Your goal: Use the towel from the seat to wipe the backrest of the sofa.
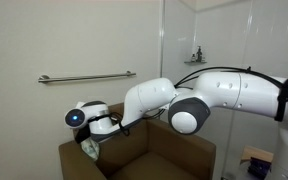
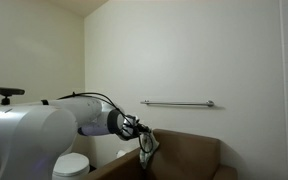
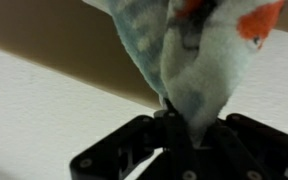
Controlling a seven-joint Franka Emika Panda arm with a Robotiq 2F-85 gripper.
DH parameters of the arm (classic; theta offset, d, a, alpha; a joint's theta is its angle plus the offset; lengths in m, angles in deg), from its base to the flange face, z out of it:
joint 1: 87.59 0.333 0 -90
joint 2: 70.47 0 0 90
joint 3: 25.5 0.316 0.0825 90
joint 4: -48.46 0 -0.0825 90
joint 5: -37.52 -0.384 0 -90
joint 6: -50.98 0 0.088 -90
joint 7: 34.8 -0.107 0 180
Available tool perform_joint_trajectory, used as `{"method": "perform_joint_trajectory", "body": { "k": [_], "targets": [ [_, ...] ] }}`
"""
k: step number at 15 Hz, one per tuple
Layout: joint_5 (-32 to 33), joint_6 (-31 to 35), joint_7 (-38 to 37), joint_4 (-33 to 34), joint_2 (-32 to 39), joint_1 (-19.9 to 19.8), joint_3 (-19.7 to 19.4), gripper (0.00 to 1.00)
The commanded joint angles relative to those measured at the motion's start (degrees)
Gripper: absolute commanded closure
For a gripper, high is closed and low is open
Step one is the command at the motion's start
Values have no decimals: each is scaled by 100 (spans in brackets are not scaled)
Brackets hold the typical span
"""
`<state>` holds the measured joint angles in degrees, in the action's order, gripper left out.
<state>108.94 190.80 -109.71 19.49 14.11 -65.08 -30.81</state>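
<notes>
Gripping state: gripper [image 3: 179,128] clamped on towel [image 3: 199,70], wrist view centre.
Towel: pale blue-grey, orange patches, soft, bunched, hanging at sofa backrest [image 2: 189,150], lower centre in an exterior view.
Technique: judged best to press cloth flat, sweep evenly, hold grip firm.
Wall rail [image 2: 179,103]: above, well apart from towel.

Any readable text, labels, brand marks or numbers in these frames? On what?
No text can be read in any view.
On the towel in the gripper: red-orange patches, blurred, no letters discernible.
On the shelf items: too small to read.
On the robot arm, sofa, wall rail: no markings visible.
</notes>
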Motion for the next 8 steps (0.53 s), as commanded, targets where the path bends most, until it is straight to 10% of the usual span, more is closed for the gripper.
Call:
{"method": "perform_joint_trajectory", "body": {
  "k": [1,8],
  "targets": [
    [-136,703,25,112,0,246,373,94],
    [-164,1130,526,-93,10,-256,399,94]
  ]
}}
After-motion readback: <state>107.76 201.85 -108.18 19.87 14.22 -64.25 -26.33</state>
